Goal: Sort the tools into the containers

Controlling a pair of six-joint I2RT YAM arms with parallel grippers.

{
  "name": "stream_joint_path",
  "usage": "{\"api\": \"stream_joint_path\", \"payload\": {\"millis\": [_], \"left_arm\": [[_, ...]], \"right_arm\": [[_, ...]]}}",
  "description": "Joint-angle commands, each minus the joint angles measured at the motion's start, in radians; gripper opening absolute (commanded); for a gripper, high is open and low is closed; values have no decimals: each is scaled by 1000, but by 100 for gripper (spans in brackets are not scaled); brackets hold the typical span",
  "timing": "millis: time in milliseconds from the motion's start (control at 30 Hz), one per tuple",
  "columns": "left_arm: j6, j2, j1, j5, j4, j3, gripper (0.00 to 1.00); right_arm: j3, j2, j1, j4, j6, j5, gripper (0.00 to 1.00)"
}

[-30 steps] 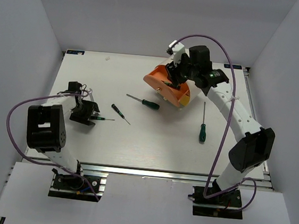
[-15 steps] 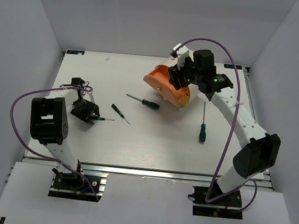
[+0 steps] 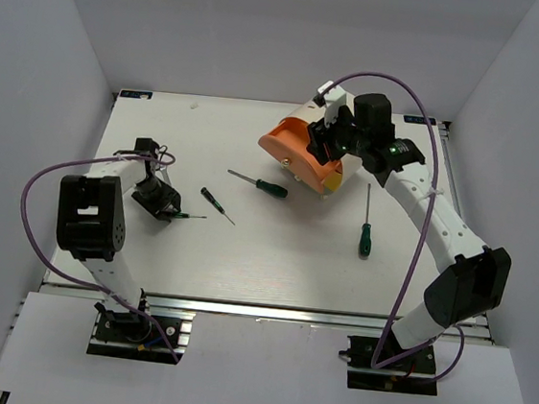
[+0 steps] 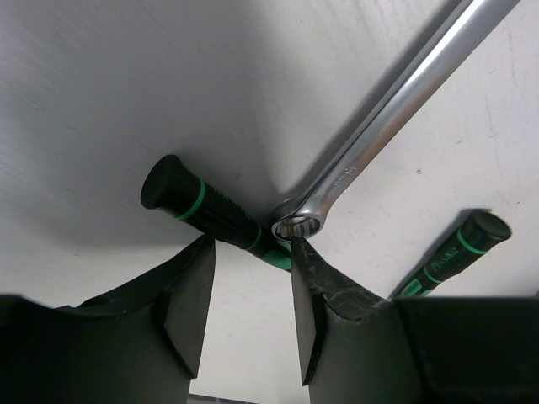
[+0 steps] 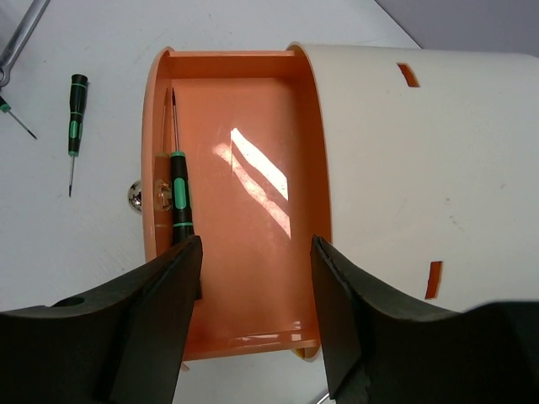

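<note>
Left gripper (image 4: 251, 251): my fingers stand half apart, astride the green-handled screwdriver (image 4: 210, 210) lying on the table (image 4: 126, 84); no pinch visible.
Wrench (image 4: 379, 118): its ring end lies just beside one finger. It shows in both wrist views; from above my gripper hides it.
Right gripper (image 5: 257, 244): fingers wide and empty, over the orange drawer (image 5: 253, 278) of the cream cabinet (image 5: 404, 168).
Stowed screwdriver (image 5: 180, 198): against the drawer's front wall, unseen from above.
Loose screwdriver (image 3: 262, 184): mid-table, top view.
</note>
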Motion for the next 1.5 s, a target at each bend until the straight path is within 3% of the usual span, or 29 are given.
{"api": "stream_joint_path", "payload": {"millis": [0,167,367,667,800,833,1000,1067,1100,1200,1233,1267,1367,1467], "left_arm": [[70,20,-9,-122,-68,-73,52],[121,-40,-9,-104,-42,-107,55],[148,-59,-9,-97,-42,-139,47],[161,-82,-8,-91,-33,-178,46],[173,-62,-9,-68,-18,-184,7],[176,-66,-8,-64,-16,-179,3],[231,-208,-17,-15,-45,-120,0],[259,-276,-51,21,-91,-45,0],[267,-298,-92,37,-94,-18,0],[238,-437,-244,116,6,28,0],[218,-469,-261,149,96,32,0],[172,-494,-273,174,140,45,0],[110,-514,-310,251,310,103,0],[78,-426,-359,281,396,262,0]], "right_arm": [[-14,-52,-9,47,11,-17,60],[-28,-58,-12,52,17,-26,60],[-26,-55,-10,52,20,-37,60],[-29,-63,-10,52,24,-44,60],[-26,-70,-15,49,25,-44,60],[-26,-73,-16,46,25,-50,60],[-31,-110,-53,33,22,-121,61],[-55,-142,-93,42,10,-222,60],[-69,-156,-110,49,2,-269,57],[-153,-222,-159,137,23,-432,26],[-172,-253,-161,160,37,-435,6],[-190,-265,-161,179,42,-441,0],[-236,-297,-161,225,72,-451,0],[-261,-310,-161,239,92,-442,0]]}}
